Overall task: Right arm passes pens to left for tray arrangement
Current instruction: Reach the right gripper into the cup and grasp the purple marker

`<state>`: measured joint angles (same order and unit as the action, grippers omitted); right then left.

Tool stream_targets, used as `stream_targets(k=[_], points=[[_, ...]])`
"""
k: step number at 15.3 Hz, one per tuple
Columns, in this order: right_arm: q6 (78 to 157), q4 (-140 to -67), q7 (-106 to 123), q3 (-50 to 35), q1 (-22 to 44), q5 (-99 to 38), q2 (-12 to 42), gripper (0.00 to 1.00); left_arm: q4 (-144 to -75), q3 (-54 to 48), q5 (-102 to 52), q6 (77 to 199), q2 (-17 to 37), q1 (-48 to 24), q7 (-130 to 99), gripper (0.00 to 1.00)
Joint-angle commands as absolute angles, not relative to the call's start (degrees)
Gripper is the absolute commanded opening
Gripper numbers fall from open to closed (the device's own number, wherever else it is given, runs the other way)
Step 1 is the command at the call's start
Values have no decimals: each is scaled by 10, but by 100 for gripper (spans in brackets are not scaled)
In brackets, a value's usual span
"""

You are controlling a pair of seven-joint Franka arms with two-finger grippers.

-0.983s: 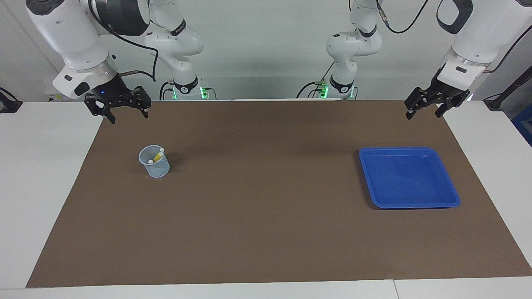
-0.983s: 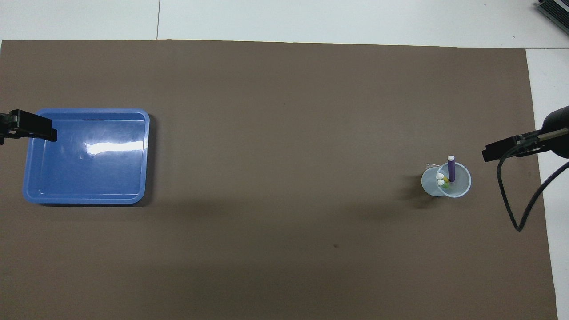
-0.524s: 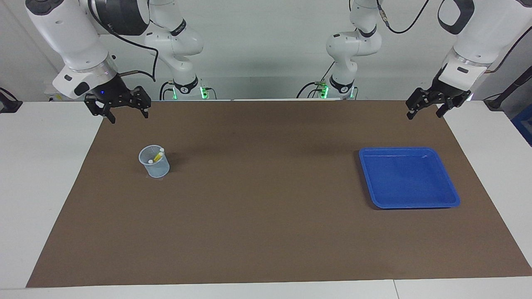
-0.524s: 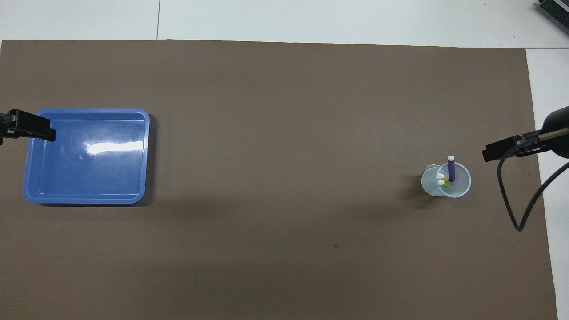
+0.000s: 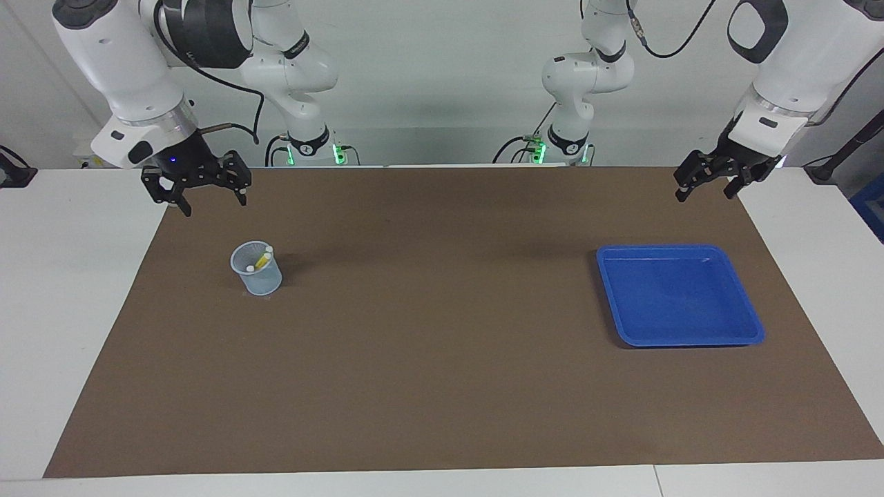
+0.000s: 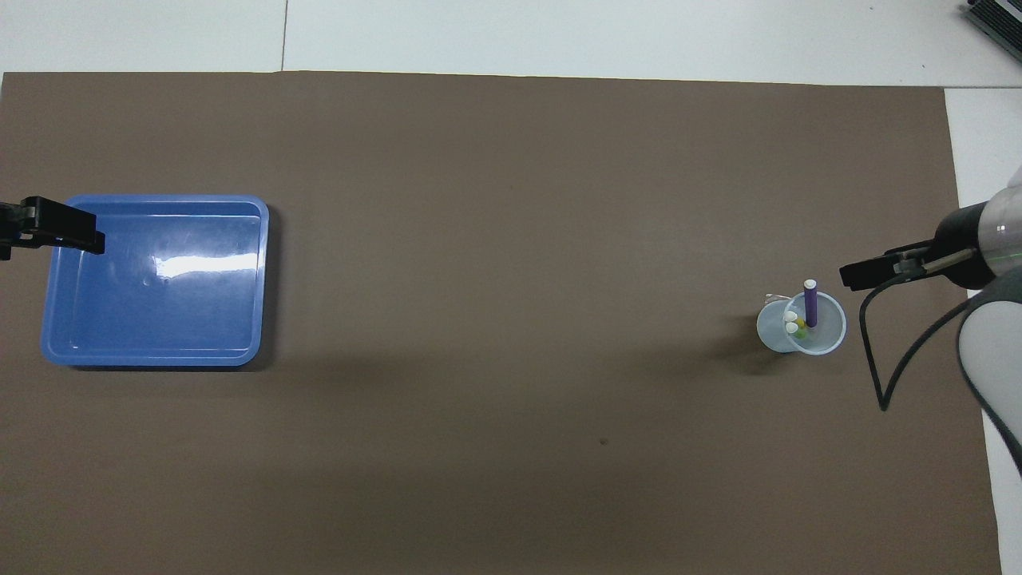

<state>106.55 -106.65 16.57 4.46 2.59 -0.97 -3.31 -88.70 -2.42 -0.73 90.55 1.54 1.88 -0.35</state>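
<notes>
Bright, even overhead light, soft shadows, white glare on the tray (image 6: 184,266).

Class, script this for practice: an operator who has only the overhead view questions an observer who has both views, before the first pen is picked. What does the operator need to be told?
Operator: From overhead, the left tool overlaps the blue tray. Is it touching it?
Observer: No. It hangs in the air well above the tray.
Operator: Is the right tool at the cup yet?
Observer: No. It is raised over the mat's edge, apart from the cup and the pens in it.
Operator: Are its fingers ready?
Observer: Yes, they are spread open and hold nothing.
</notes>
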Motion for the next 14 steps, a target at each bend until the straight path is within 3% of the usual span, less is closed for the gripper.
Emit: stream_targets(k=[1, 2, 5, 8, 14], points=[[1140, -1156, 211, 42, 18, -16, -49, 100, -893, -24, -1, 918, 10, 15, -3, 100], [1149, -1161, 243, 43, 18, -15, -39, 100, -894, -24, -1, 916, 8, 15, -3, 100], [1160, -1162, 314, 43, 14, -14, -11, 75, -894, -24, -1, 914, 4, 14, -1, 100], [1165, -1161, 324, 43, 3, -13, 12, 62, -908, -25, -1, 904, -5, 13, -2, 100], [1189, -1157, 309, 40, 15, -13, 40, 61, -920, -26, -1, 893, -19, 12, -4, 100]])
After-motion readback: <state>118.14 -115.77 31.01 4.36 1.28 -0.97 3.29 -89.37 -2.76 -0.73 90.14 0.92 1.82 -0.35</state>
